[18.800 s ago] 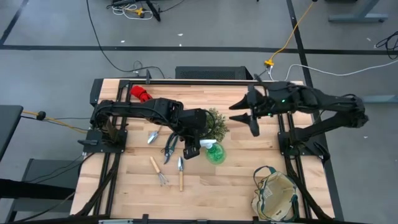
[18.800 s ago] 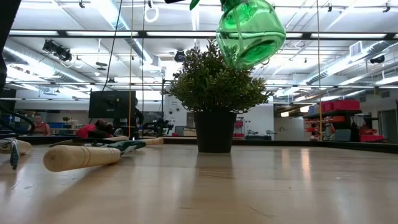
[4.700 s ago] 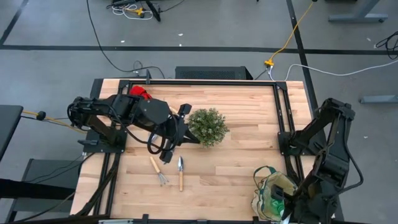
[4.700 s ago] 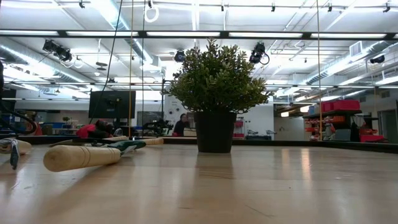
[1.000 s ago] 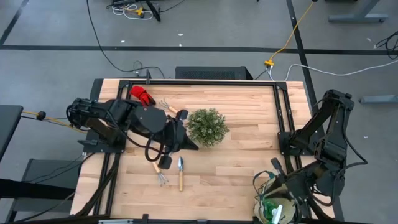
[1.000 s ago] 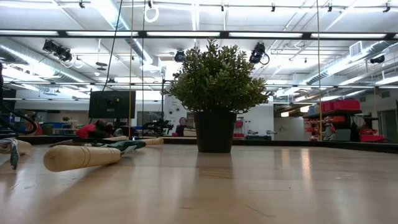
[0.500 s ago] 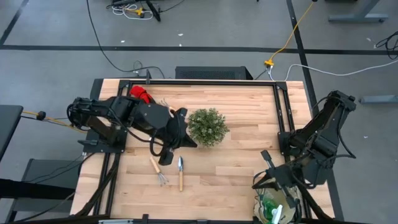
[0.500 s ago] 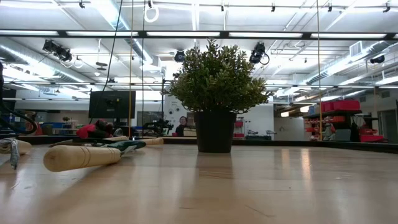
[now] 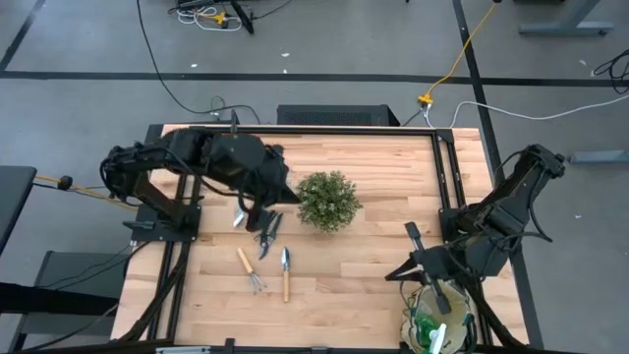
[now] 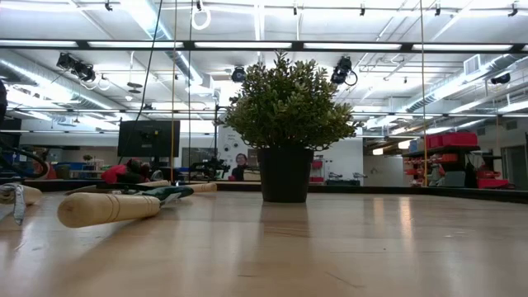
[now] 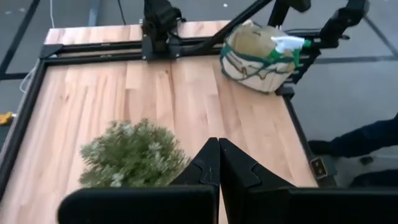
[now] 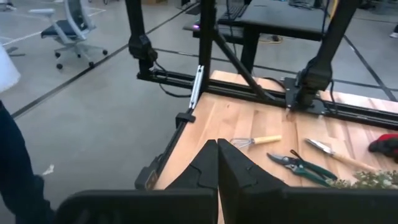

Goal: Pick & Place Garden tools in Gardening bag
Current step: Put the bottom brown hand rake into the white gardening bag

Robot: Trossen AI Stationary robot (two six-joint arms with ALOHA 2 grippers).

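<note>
Right now the gardening bag sits at the near right corner of the table, mouth up, and the green spray bottle with its white head pokes out of it, so that one item looks stowed. The right gripper hangs just above the bag's rim on the plant side; its own wrist view shows the two dark fingers pressed together with nothing between them, which suits an arm that has nothing to carry. The left gripper is over the tool cluster beside the potted plant, fingers likewise closed flat and empty in its wrist view, so I judge no grasp has begun there. Under and around it lie the pruning shears, a small trowel blade, a wooden-handled trowel and a hand rake, all loose on the boards and well apart from the bag. The split makes sense: the left arm reaches the tools, the right arm reaches the bag. Most of the job looks undone.
</note>
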